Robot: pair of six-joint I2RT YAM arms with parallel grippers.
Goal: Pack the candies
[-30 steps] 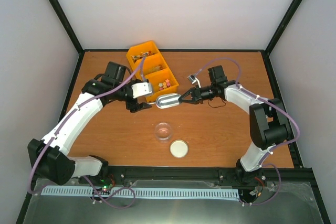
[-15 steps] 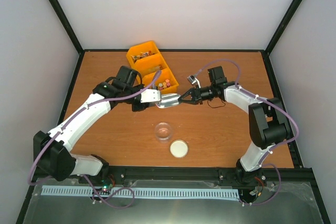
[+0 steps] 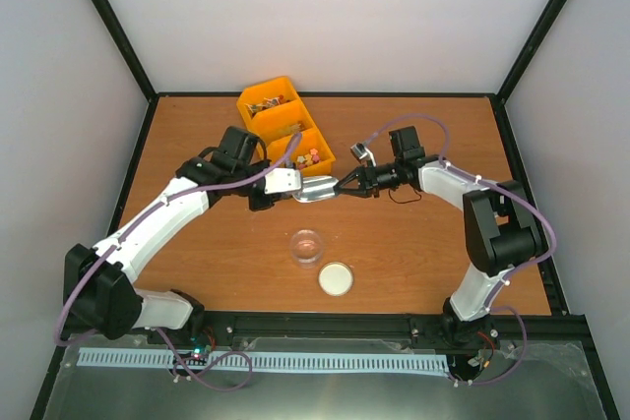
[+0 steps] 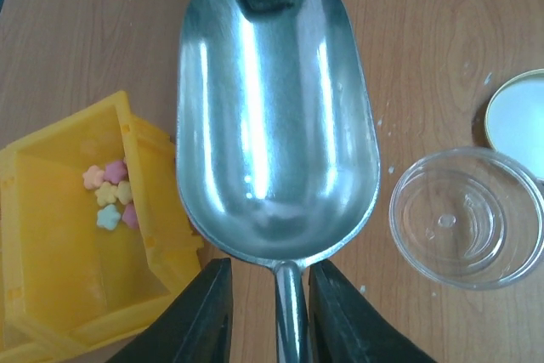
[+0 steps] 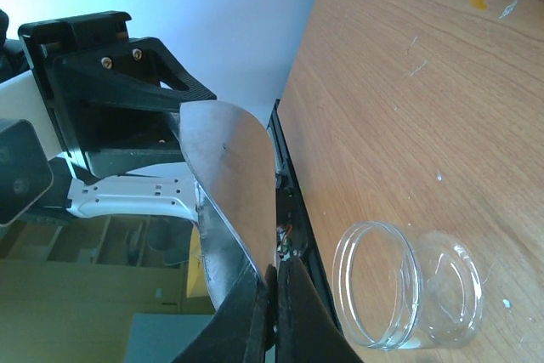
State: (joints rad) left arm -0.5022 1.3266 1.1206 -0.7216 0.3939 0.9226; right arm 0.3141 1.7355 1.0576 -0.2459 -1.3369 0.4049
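A metal scoop hangs well above the table between my two grippers, its bowl empty in the left wrist view. My right gripper is shut on the scoop's front lip, also seen in its own view. My left gripper is open, with a finger on either side of the scoop's handle and gaps on both sides. The candies lie in the nearest compartment of the yellow bin; several pastel ones show in the left wrist view.
A clear open jar stands in front of the scoop; it also shows in the wrist views. Its white lid lies nearer the bases. The bin's other compartments hold more sweets.
My left arm has moved only a little, partly closing its open fingers around the scoop's handle. The right gripper has kept its hold on the scoop's lip, almost still.
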